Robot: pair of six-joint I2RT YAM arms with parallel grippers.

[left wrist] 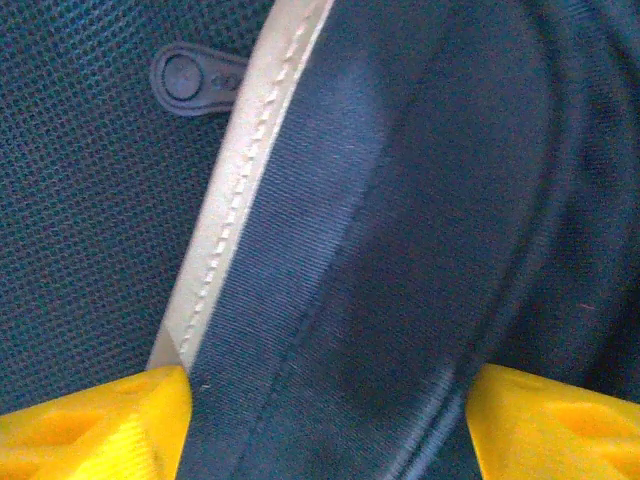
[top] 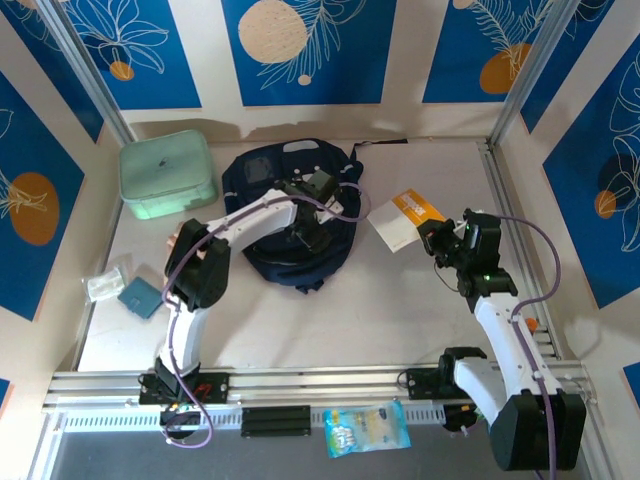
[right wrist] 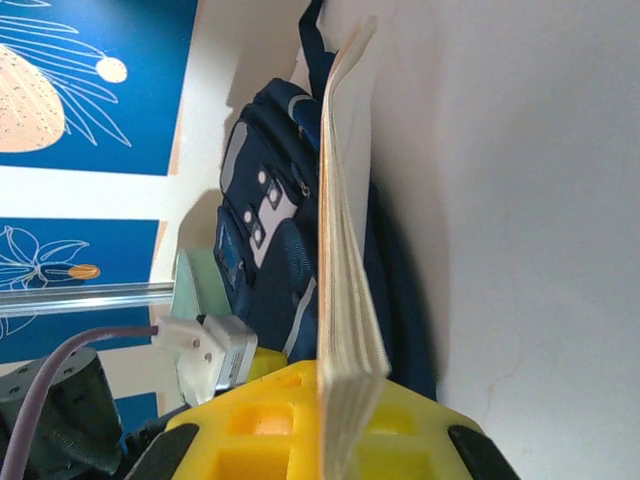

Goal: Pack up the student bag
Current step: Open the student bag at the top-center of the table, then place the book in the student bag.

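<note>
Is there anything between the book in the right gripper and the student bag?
Nothing lies on the table between the book and the student bag. The left gripper sits on the bag, jaws astride its fabric.

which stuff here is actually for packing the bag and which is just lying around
In the job: student bag, book held in the right pincer.
Lying about, as it looks: mint box, blue square, clear packet, snack packet.

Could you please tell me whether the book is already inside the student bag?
No, the book is pinched in the right gripper, off to the side of the student bag.
</note>
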